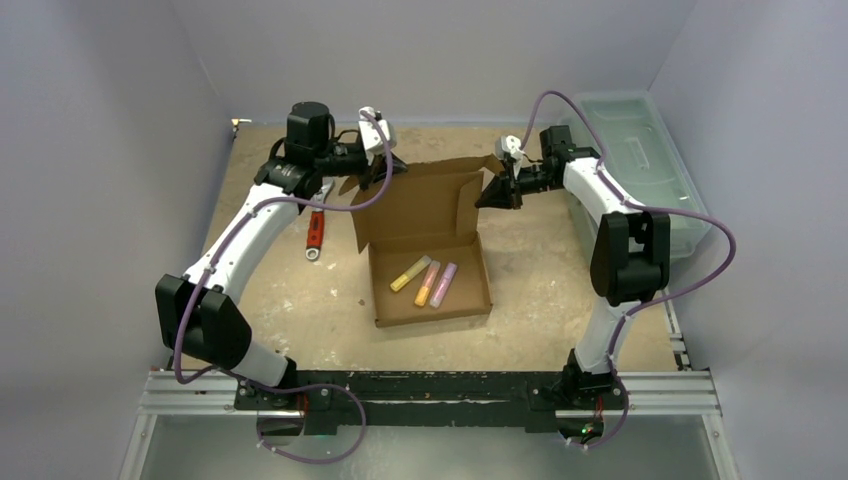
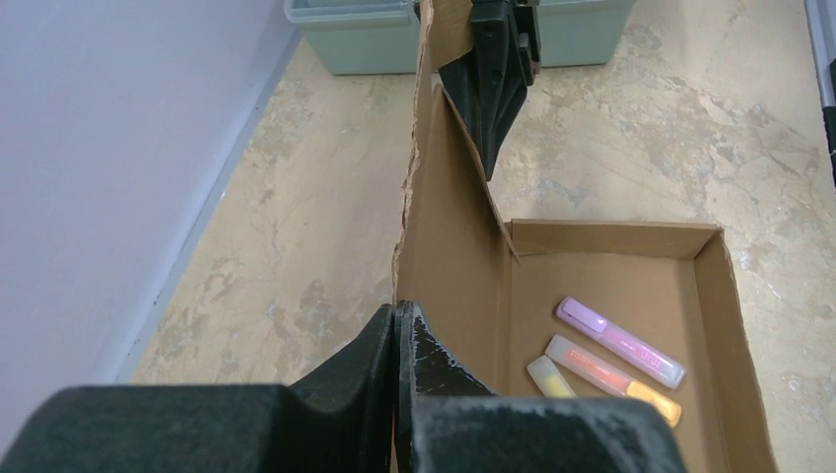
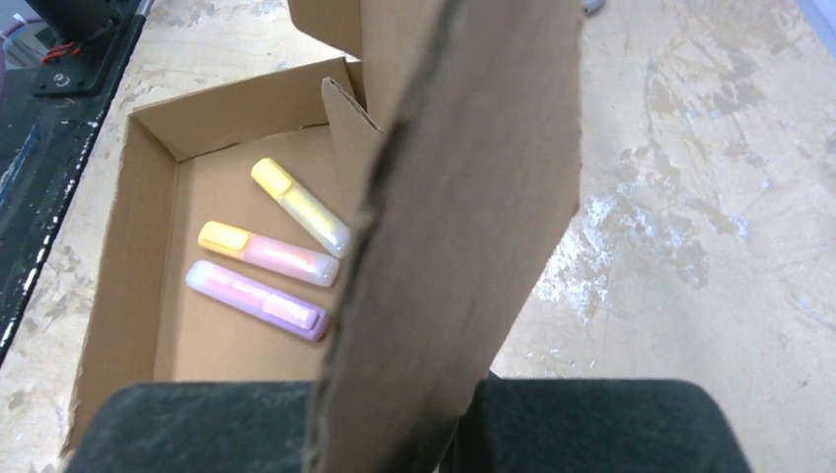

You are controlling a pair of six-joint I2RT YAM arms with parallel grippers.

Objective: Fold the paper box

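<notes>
The box (image 1: 415, 205) is set at the middle of the table (image 1: 545, 275), with its lid raised upright. The lid's top edge is pinched by the closed left gripper (image 1: 383, 172), and its right flap is clamped by the right gripper (image 1: 497, 193). Three highlighters (image 1: 427, 281) are laid side by side in its base.
</notes>
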